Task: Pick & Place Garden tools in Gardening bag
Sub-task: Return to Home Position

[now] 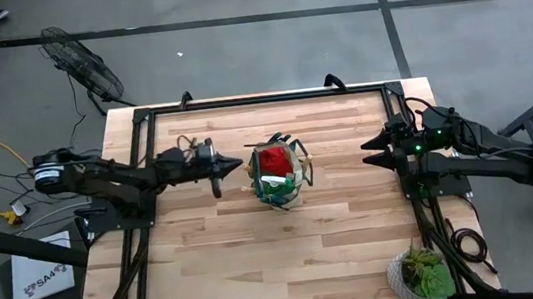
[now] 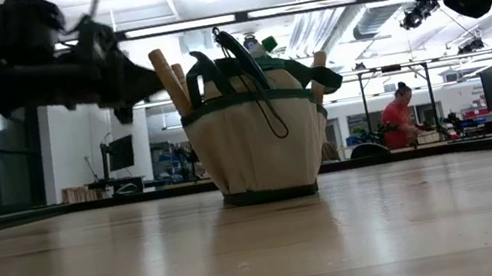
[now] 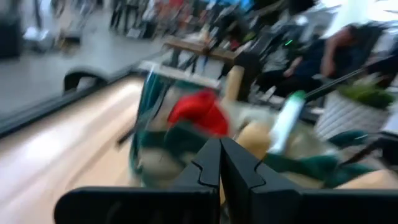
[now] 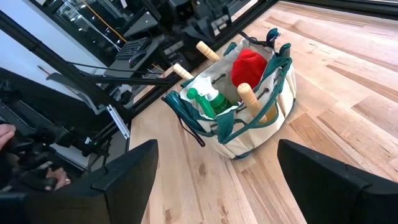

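**A:** Where's the gardening bag (image 1: 281, 177)?

**B:** It stands upright on the wooden table (image 1: 259, 261), about midway between left and right and slightly toward the far side. Its dark green loop handles droop over the rim.

**A:** And the garden tools?

**B:** They are inside it. A red piece (image 4: 249, 65) fills the middle of the opening and a bright green piece (image 4: 210, 102) lies beside it. Several wooden handles (image 4: 247, 98) stick up past the rim, one of them slanting out to the left in the low view. I can't tell which tool each handle belongs to. No tool lies loose on the tabletop.

**A:** What about the left gripper (image 1: 232, 164)?

**B:** It is just left of the bag and points at it, close to the fabric but not touching. It hangs above the tabletop at roughly the height of the bag's rim. In its wrist view the two fingers are pressed together with nothing between them.

**A:** And the right gripper (image 1: 374, 152)?

**B:** It is well apart from the bag, at the table's right edge, and also points toward it. Its fingers are spread wide and hold nothing, and the bag shows between them in its wrist view.

**A:** Anything else on the table?

**B:** A leafy potted plant (image 1: 424, 274) stands at the near right corner, well apart from the bag. Beyond the table, the low view shows a person (image 2: 396, 122) in a red top.
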### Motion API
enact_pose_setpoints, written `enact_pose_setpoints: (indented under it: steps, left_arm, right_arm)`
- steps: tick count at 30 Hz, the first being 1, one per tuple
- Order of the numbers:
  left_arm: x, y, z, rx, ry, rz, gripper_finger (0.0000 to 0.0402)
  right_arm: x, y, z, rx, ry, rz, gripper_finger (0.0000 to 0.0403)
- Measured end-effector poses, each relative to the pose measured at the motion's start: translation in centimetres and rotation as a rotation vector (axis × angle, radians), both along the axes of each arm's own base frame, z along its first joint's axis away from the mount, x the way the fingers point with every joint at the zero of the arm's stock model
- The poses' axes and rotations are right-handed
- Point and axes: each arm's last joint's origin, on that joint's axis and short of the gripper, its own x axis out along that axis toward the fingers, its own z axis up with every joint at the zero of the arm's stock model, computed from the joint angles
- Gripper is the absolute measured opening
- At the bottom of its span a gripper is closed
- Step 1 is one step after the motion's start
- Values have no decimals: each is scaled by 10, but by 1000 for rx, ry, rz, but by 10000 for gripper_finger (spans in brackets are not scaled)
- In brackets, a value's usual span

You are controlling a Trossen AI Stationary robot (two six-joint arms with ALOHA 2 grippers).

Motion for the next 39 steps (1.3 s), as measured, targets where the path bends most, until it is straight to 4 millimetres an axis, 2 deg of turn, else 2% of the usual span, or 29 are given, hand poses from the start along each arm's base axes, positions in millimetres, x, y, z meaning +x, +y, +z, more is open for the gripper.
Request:
enact_pose_setpoints:
  steps: [6, 14, 20, 28, 39]
  left_arm:
    - [-24, -7, 15, 102, -180, -98, 0]
    - [-62, -16, 4, 160, -267, -107, 0]
    - [-68, -18, 9, 162, -272, -165, 0]
    - [-74, -14, 2, 116, -151, -181, 0]
    - [-95, -20, 1, 85, -72, -198, 0]
  right_arm:
    - [0, 0, 0, 0, 0, 0, 321]
    - [0, 0, 0, 0, 0, 0, 321]
    - [0, 0, 0, 0, 0, -1, 321]
    - [0, 0, 0, 0, 0, 0, 321]
    - [0, 0, 0, 0, 0, 0, 321]
